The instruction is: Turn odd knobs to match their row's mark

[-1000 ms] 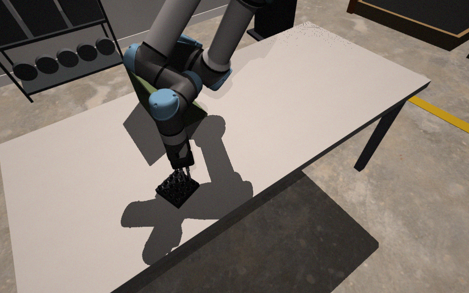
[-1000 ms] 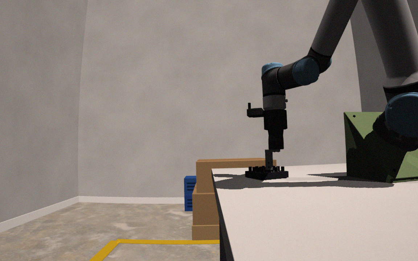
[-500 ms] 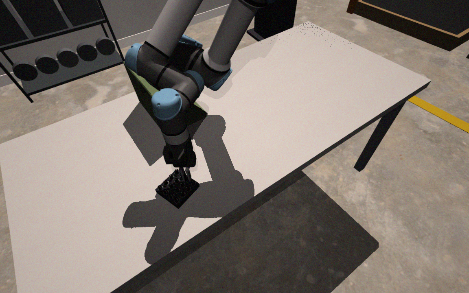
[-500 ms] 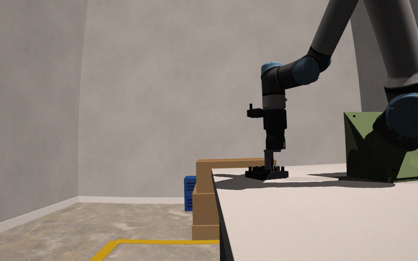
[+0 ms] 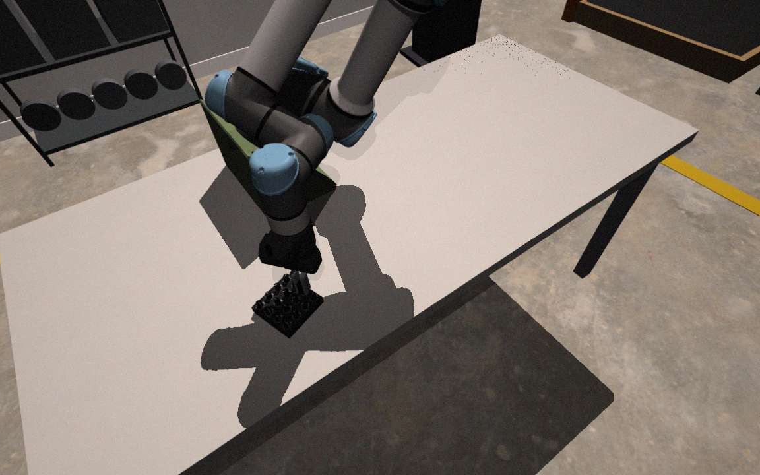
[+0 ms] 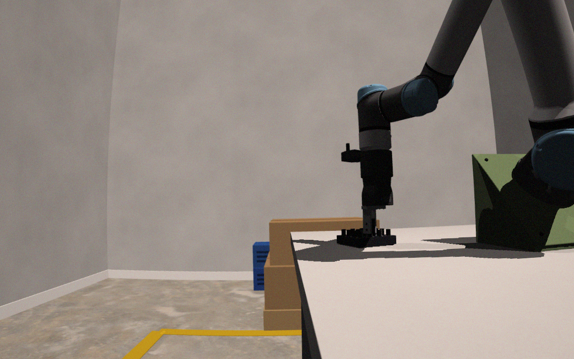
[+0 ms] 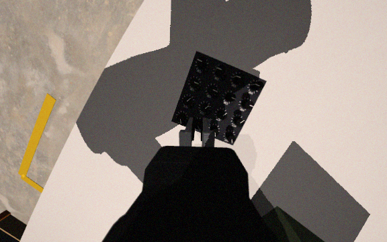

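Note:
The black knob box point(image 5: 299, 322) point(image 6: 355, 243) point(image 7: 210, 64) stands on its feet on the white table point(image 5: 489, 147) point(image 6: 458, 303) point(image 7: 331, 84), near its long front edge and in the arm's shadow. Its sixteen small black knobs carry thin white lines; the printed names are too small to read. My gripper point(image 5: 297, 284) point(image 6: 369, 226) point(image 7: 197, 124) points straight down over the box edge nearest the wrist camera. Its two grey fingers are shut on one knob point(image 7: 197, 125) of that edge row, the second from the box's left corner in the wrist view.
The arm's green base mount point(image 5: 235, 144) point(image 6: 494, 178) stands on the table behind the box. Brown cardboard boxes point(image 6: 280, 268) and a blue crate point(image 6: 260, 263) stand on the floor past the table's far end. A dark rack point(image 5: 76, 88) stands behind the table.

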Robot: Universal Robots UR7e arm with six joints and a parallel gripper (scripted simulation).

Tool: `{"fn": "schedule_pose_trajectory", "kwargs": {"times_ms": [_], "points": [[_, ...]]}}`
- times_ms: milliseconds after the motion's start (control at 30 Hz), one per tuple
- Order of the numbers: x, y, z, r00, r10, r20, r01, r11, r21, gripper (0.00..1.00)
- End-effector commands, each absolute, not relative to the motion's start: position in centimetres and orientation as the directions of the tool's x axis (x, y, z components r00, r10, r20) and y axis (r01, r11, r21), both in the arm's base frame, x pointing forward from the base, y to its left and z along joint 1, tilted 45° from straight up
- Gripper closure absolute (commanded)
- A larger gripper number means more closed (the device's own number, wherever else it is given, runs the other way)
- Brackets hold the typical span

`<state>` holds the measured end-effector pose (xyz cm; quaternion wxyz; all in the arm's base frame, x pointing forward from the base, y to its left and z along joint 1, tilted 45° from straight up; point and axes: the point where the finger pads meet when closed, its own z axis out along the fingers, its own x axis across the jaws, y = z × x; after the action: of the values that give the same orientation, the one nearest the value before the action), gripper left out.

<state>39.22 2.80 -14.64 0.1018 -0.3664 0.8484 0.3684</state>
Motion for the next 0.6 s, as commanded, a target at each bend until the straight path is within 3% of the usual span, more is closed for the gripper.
{"fn": "schedule_pose_trajectory", "kwargs": {"times_ms": [0, 567], "points": [[39.31, 2.86, -14.63, -0.764, -0.511, -0.395, -0.638, 0.504, 0.583, 0.70], [39.26, 2.89, -14.66, -0.854, -0.426, -0.299, -0.511, 0.576, 0.638, 0.70]]}}
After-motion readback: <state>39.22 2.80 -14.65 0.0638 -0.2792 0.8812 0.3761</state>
